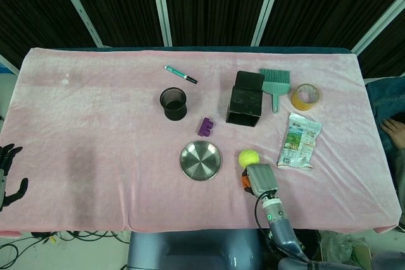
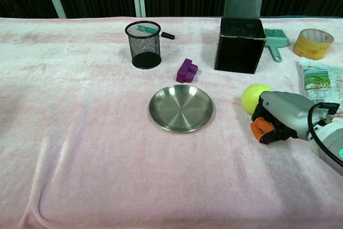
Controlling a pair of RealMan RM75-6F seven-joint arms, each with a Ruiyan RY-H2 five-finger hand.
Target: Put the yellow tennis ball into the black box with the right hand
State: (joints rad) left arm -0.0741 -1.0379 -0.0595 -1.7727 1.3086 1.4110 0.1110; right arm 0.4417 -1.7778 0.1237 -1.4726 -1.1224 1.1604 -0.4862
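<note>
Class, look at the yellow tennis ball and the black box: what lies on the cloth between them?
Nothing: only bare pink cloth separates the tennis ball from the black box, clearest in the head view.

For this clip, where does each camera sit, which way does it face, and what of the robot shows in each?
Head view: high above the near edge, looking steeply down on the pink table; the right hand and wrist show at the bottom, the left hand at the far left edge.
Chest view: lower, looking forward across the table toward the dark curtain; only the right hand shows, beside the tennis ball.
Shared: right hand, tennis ball, black box, steel plate.
</note>
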